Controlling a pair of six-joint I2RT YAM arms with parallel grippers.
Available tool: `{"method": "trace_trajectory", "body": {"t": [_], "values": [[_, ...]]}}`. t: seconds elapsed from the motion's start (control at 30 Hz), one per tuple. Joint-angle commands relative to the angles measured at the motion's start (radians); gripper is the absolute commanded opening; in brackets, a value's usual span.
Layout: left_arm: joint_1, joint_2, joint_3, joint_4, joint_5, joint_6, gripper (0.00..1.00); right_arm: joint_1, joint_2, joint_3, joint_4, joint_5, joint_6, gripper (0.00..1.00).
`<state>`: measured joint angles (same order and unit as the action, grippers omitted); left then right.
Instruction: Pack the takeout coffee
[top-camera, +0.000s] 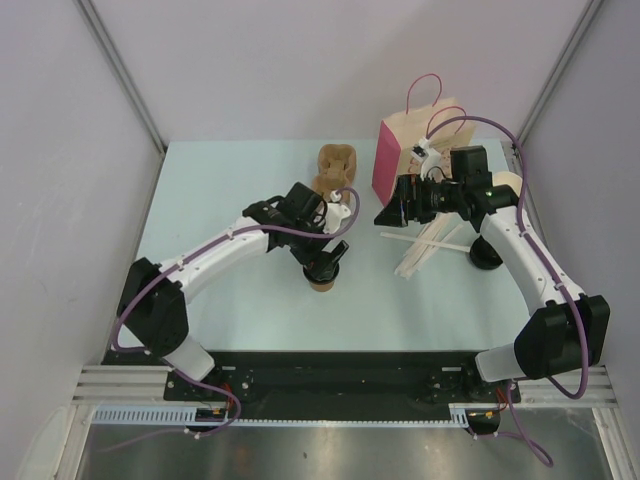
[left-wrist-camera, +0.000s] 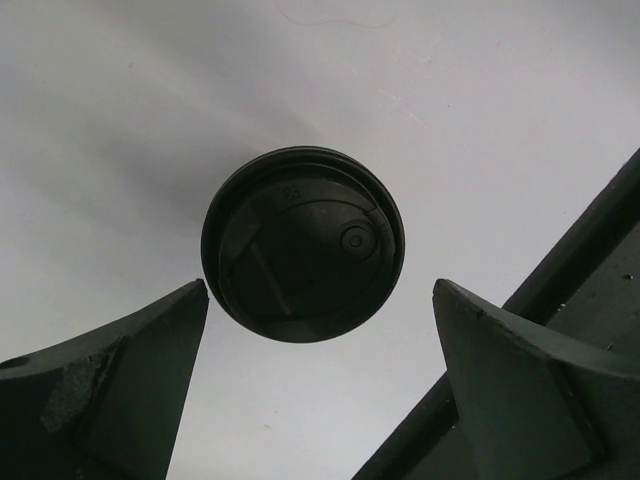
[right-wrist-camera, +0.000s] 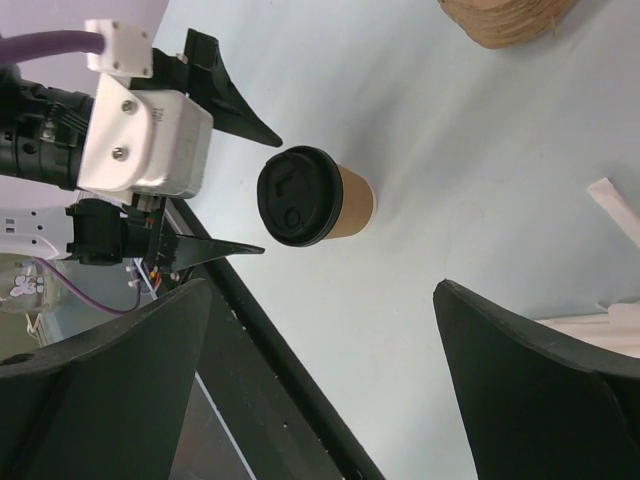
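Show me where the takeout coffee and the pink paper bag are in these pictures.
takeout coffee (left-wrist-camera: 303, 245): left wrist view, the middle of its black lid.
pink paper bag (top-camera: 388, 165): top external view, its pink side panel.

No legible text, embossed marks on black lid (left-wrist-camera: 303, 245) unreadable

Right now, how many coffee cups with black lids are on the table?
1. The lidded coffee cup stands near the middle of the table, directly below the open left hand. The pink bag could hide others.
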<state>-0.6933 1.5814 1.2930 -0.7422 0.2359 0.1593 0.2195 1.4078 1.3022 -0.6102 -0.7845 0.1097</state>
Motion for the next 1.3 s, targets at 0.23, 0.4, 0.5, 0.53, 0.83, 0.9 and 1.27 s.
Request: {"method": "trace_trajectory", "body": {"t": [0.23,0.4,0.5,0.53,0.83,0.9,1.27], "values": [[-0.011,0.045,0.031,0.044,-0.015,0.008,0.97,-0.008,-0.023,0.032,0.007,0.002,-0.019,1.0],[-0.02,0.051,0.019,0.058,-0.029,0.011,0.92,-0.014,-0.018,0.032,0.012,-0.002,-0.013,1.0],[-0.025,0.052,0.011,0.06,-0.038,0.014,0.9,-0.017,-0.015,0.032,0.013,-0.004,-0.01,1.0],[-0.028,0.052,0.005,0.061,-0.046,0.019,0.89,-0.019,-0.013,0.032,0.015,-0.004,-0.01,1.0],[-0.043,0.051,-0.032,0.076,-0.084,0.032,0.84,-0.026,-0.006,0.032,0.017,-0.006,0.002,1.0],[-0.045,0.052,-0.037,0.079,-0.098,0.039,0.82,-0.028,-0.004,0.032,0.018,-0.005,0.004,1.0],[-0.038,-0.015,-0.026,0.044,-0.141,0.051,0.5,-0.026,0.003,0.034,0.032,-0.001,0.013,0.99]]}}
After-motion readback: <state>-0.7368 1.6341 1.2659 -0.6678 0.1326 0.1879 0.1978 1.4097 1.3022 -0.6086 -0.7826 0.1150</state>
